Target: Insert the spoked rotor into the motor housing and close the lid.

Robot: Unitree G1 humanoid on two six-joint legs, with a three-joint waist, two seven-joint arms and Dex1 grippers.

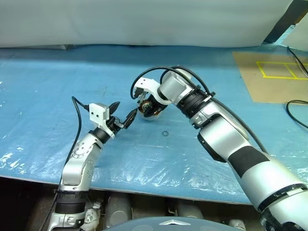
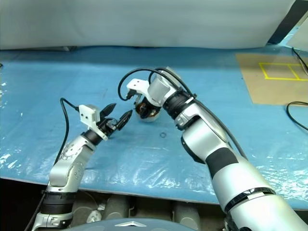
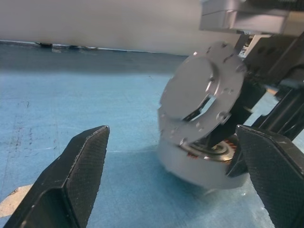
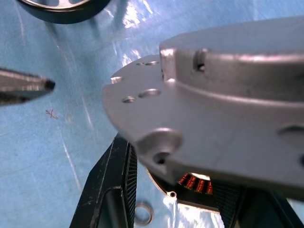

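We see the right hand (image 1: 147,107) pointing steeply down over the motor housing (image 3: 202,166), which is above the blue counter (image 1: 57,91). Its fingers (image 4: 116,190) straddle the housing at a middling gap, windings visible between them; we cannot tell whether they clamp it. The lid (image 3: 202,107) stands tilted up, partly open, above the housing. The left hand (image 1: 120,117) waits just beside the housing, spread wide and empty, aimed at it. The right wrist view adds a small ring (image 1: 165,133) on the counter.
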